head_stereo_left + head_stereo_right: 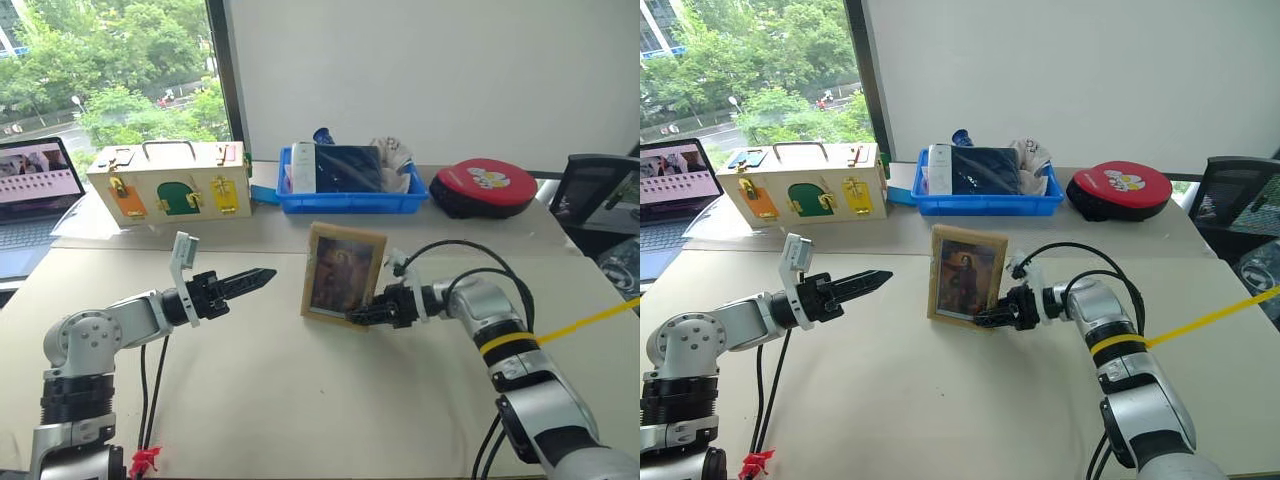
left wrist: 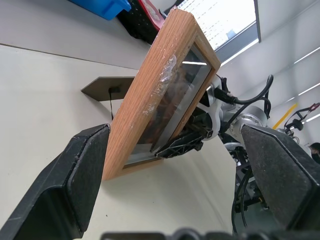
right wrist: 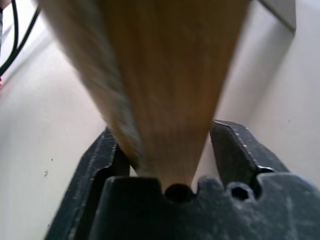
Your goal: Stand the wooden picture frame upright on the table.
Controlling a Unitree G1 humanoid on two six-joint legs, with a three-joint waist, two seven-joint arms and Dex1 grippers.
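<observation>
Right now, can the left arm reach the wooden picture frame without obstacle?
Probably yes. The left tool points toward the wooden picture frame across bare table; nothing stands between them.

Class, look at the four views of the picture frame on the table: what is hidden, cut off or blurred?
- The wooden picture frame: its back faces away from the head views; of the back, the left wrist view shows just the stand flap.
- Frame in the right wrist view: blurred, too close.
- Right gripper: whether its fingers press the frame is unclear.
- Laptop: cut by the edge.
</observation>
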